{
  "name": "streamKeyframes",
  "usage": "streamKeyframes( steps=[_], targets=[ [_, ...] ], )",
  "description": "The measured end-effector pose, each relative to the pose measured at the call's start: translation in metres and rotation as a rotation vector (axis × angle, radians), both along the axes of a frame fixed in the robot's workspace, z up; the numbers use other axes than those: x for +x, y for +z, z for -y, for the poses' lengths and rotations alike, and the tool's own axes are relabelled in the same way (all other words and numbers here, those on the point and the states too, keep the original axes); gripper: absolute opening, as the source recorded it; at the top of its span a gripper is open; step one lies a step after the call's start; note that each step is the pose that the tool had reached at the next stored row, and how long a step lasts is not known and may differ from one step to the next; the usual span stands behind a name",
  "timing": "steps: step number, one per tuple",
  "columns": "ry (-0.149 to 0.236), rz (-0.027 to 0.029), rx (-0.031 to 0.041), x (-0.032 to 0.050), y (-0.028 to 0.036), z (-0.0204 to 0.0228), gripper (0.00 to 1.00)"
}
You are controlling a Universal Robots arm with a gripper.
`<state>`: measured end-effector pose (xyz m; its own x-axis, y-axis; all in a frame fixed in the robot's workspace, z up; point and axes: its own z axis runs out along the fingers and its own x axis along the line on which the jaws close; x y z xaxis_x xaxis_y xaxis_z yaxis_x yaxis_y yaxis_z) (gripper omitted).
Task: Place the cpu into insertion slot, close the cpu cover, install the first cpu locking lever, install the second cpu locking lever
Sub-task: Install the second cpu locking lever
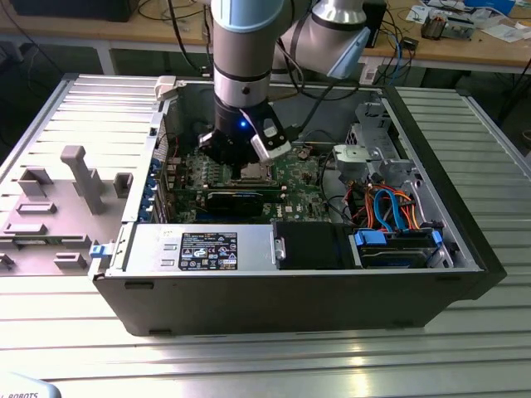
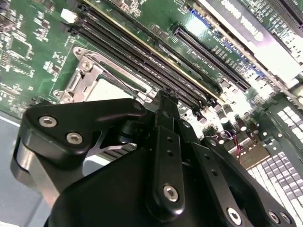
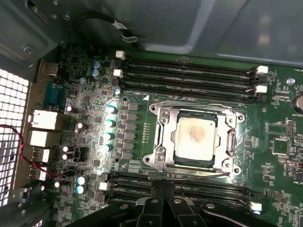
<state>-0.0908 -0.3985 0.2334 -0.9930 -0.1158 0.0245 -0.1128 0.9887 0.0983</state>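
Cpu [image 3: 195,137], silver-grey with a faint stain, sits in the insertion slot [image 3: 158,137], framed by the closed cpu cover [image 3: 230,140]. Gripper [image 3: 163,192], fingers clenched together and holding nothing, hovers at the socket's 6 o'clock inside the computer case [image 1: 465,249].

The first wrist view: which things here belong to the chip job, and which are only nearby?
Job things:
the chip, lying in its socket
the metal cover frame, down around the chip
the gripper, beside the socket

Only nearby:
the memory slots
the row of capacitors
the red wires
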Motion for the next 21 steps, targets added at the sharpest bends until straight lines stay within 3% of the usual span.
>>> streamKeyframes(
  steps=[2,4,5,10,14,18,21],
  targets=[
    [0.000,-0.0003,-0.0002,-0.0114,-0.0101,-0.0015,0.11],
    [0.000,-0.0002,-0.0002,-0.0136,-0.0224,-0.0063,0.11],
    [0.000,-0.0001,-0.0001,-0.0142,-0.0242,-0.0066,0.11],
    [0.001,-0.0004,-0.0036,-0.0164,-0.0283,-0.0068,0.11],
    [0.003,-0.0003,-0.0116,-0.0164,-0.0300,-0.0084,0.11],
    [0.008,-0.0004,-0.0280,-0.0164,-0.0300,-0.0139,0.11],
    [0.013,-0.0003,-0.0282,-0.0164,-0.0300,-0.0173,0.11]
  ],
)
